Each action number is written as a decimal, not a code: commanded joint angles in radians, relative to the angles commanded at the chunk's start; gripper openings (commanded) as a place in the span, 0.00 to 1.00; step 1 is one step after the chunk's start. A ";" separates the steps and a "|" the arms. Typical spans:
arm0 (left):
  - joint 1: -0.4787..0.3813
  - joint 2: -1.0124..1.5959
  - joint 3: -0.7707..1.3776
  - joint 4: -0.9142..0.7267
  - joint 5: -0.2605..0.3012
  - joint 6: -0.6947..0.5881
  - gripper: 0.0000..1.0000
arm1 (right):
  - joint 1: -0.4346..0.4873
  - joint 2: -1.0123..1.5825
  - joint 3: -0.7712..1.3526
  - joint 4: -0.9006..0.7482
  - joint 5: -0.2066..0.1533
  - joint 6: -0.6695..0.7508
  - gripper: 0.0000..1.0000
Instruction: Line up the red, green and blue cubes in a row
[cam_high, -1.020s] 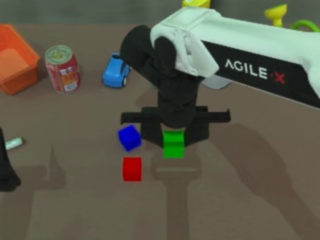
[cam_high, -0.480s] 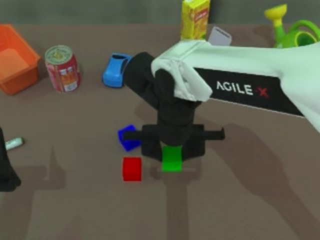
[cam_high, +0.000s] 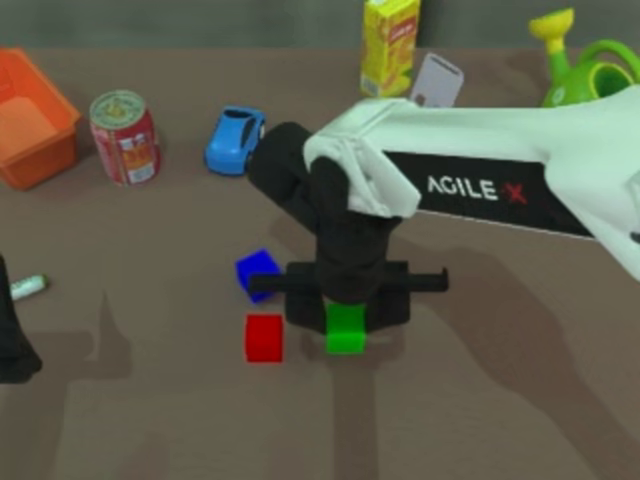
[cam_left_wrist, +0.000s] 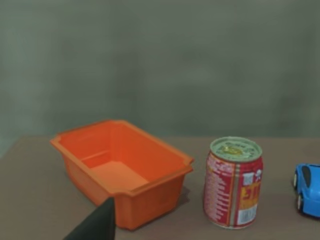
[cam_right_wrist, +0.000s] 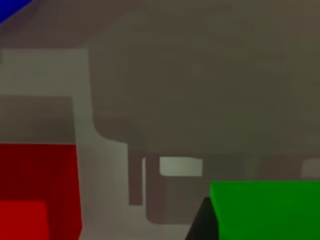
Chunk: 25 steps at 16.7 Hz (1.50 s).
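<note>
Starting at the left of the table, my left gripper (cam_high: 12, 350) sits parked at the edge, doing nothing. I cannot tell if it is open or closed. From its wrist camera I see the orange bin (cam_left_wrist: 122, 172) and the soda can (cam_left_wrist: 233, 182) beside it, with a bit of the light-blue toy car (cam_left_wrist: 307, 189) past the can.

Near the middle of the table is the blue cube (cam_high: 252, 270). It sits a little farther back than the others and is turned at a slant. The bar of my right hand covers part of it from above. Just in front of it is the red cube (cam_high: 264, 337), sitting flat on the table.

Next to the red one, to its right, is the green cube (cam_high: 345, 328). My right gripper (cam_high: 346, 322) has it pinched between its fingers and holds it low, close to the table. I cannot tell if it is touching the table yet. In the right wrist camera the green cube (cam_right_wrist: 265, 210) and the red cube (cam_right_wrist: 37, 192) look almost level with each other, with a gap between them.

So I think red and green are about in line. I judge the green one has yet to be let go. The blue cube is not in the row yet, so that job is left.
</note>
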<state>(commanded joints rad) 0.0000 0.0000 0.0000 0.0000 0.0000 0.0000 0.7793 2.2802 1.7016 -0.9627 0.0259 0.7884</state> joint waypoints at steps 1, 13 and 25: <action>0.000 0.000 0.000 0.000 0.000 0.000 1.00 | 0.000 0.000 0.000 0.000 0.000 0.000 0.23; 0.000 0.000 0.000 0.000 0.000 0.000 1.00 | 0.000 0.000 0.000 0.000 0.000 0.000 1.00; 0.000 0.000 0.000 0.000 0.000 0.000 1.00 | 0.008 -0.031 0.078 -0.106 0.000 -0.001 1.00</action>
<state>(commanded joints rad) 0.0000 0.0000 0.0000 0.0000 0.0000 0.0000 0.7871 2.2488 1.7794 -1.0682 0.0262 0.7873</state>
